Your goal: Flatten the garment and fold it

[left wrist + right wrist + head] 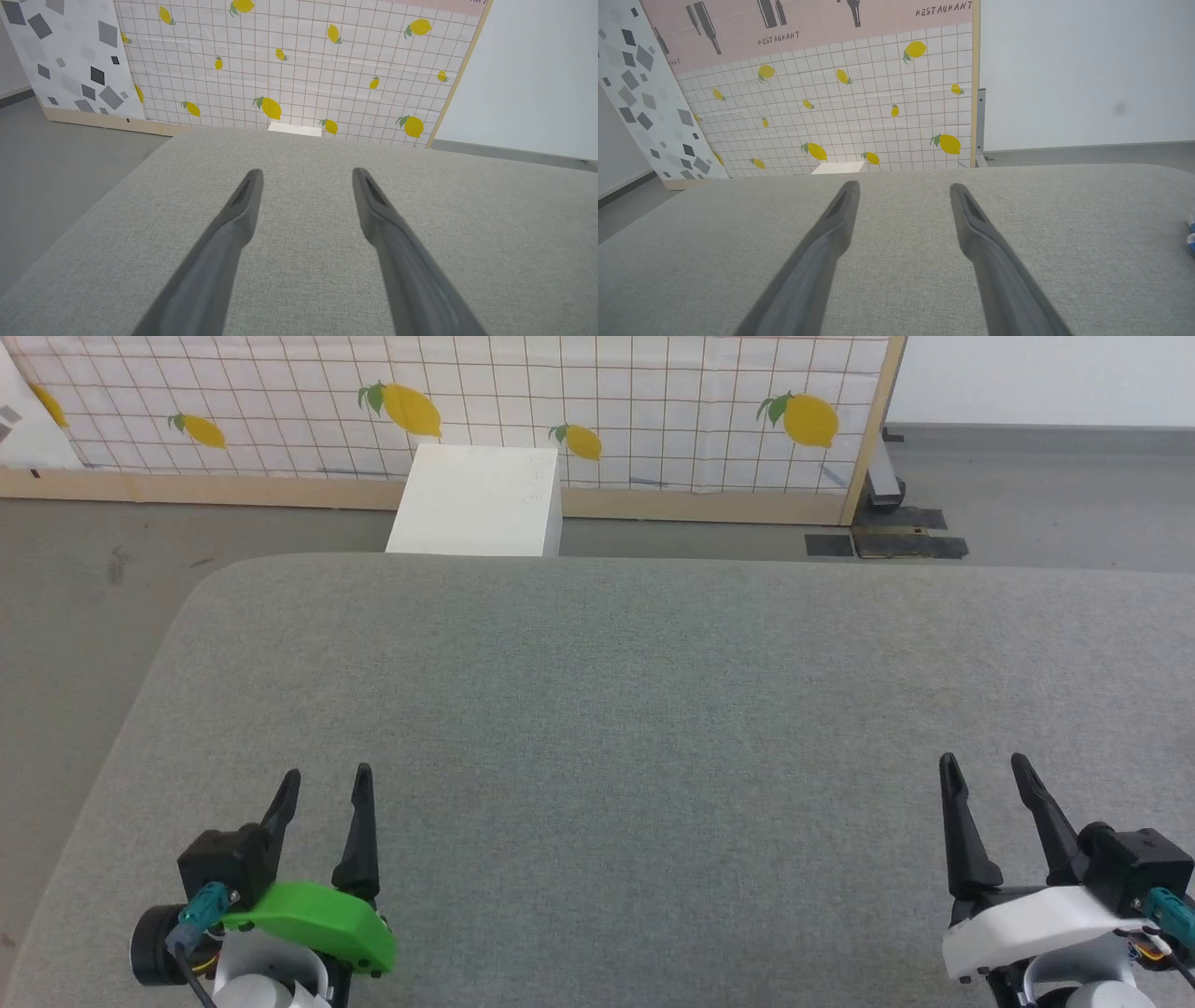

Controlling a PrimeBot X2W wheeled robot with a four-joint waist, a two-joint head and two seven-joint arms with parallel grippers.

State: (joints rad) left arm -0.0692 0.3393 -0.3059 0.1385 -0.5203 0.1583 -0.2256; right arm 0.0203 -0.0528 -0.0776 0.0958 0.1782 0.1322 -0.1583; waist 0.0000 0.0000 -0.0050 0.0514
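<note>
A sliver of blue and white fabric, the edge of the garment (1191, 231), peeks in at the right edge of the right wrist view, lying on the grey cloth-covered table (597, 691); the rest of it is out of view. Low over the table's near left stands my left gripper (327, 775) (306, 172), open, with nothing between its fingers. My right gripper (985, 761) (903, 185) is at the near right, also open and empty, well to the left of the fabric sliver.
A white box (478, 504) stands on the floor just beyond the table's far edge. Behind it runs a lemon-print panel (597, 401) with a wooden frame. Grey floor lies off the table's rounded left corner (201, 588). Black patches (887, 543) mark the floor at far right.
</note>
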